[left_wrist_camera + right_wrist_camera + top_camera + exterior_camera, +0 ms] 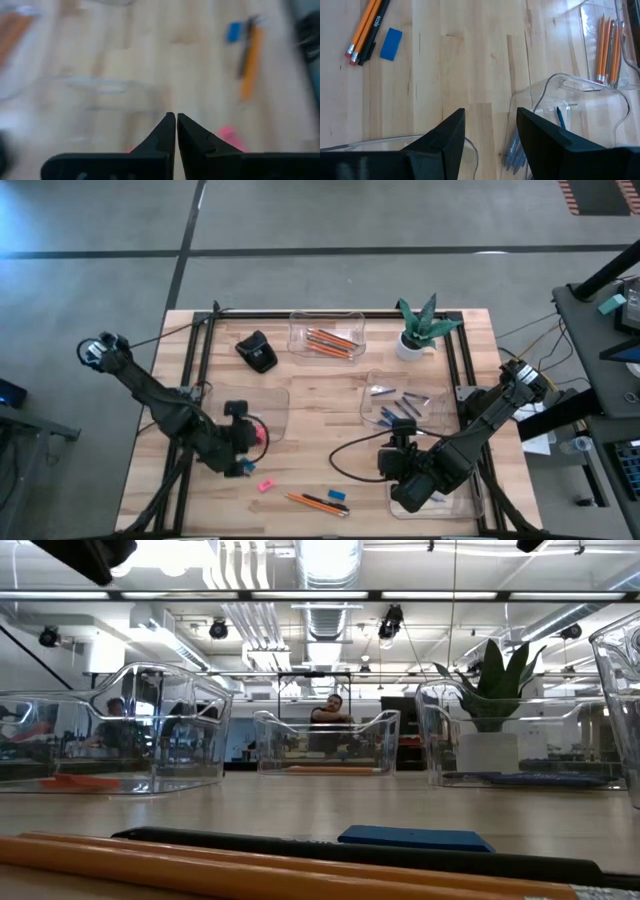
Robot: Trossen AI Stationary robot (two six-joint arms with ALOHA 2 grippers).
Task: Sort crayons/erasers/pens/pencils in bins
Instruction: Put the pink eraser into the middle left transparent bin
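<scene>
My left gripper (243,458) (175,119) hangs shut with nothing between its fingers, at the near edge of the left bin (272,408), where pink erasers (262,434) show. A loose pink eraser (265,485) (229,136) lies on the table just past it. Two pencils (312,502) (361,25), a pen (372,31) and a blue eraser (337,495) (391,44) lie near the front edge. My right gripper (403,465) (490,125) stands open above the near right bin (462,502).
The far bin (352,320) holds pencils (330,342) (607,45). The right-centre bin (372,380) holds blue sticks (400,408) (516,150). A black lump (258,352) and a potted plant (418,328) stand at the back. A cable (350,445) loops over the table.
</scene>
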